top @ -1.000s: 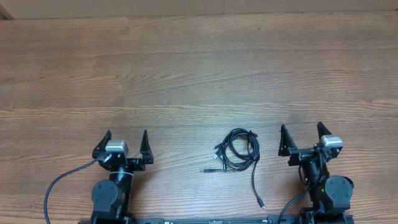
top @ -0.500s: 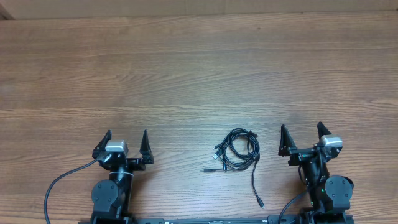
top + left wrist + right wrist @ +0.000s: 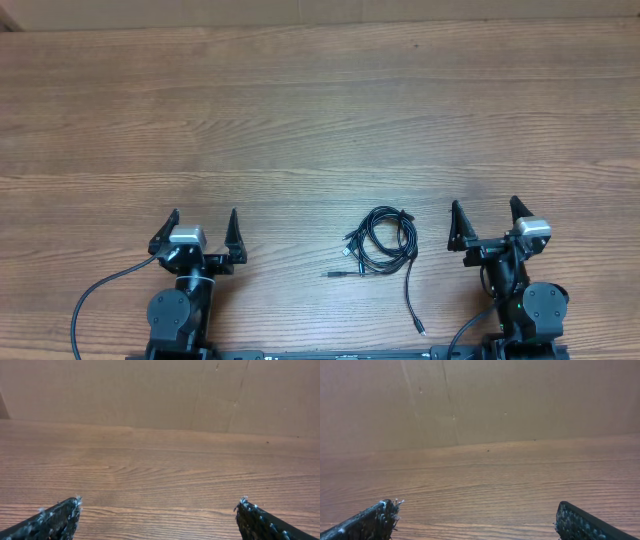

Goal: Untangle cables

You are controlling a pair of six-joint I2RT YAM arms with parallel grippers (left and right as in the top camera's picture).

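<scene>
The cables point(image 3: 380, 242) lie as a small looped black bundle on the wooden table near the front, between the two arms. One strand point(image 3: 410, 295) trails from the bundle toward the front edge and ends in a small plug. My left gripper point(image 3: 203, 217) is open and empty, well to the left of the bundle. My right gripper point(image 3: 484, 207) is open and empty, just right of the bundle. Both wrist views show only spread fingertips, left point(image 3: 159, 502) and right point(image 3: 477, 505), over bare wood; the cables are out of view there.
The wooden table point(image 3: 320, 120) stretches far behind the arms. A brown cardboard wall point(image 3: 150, 390) stands along the back edge, also in the right wrist view point(image 3: 480, 400). A thick arm cable point(image 3: 95, 295) loops at the front left.
</scene>
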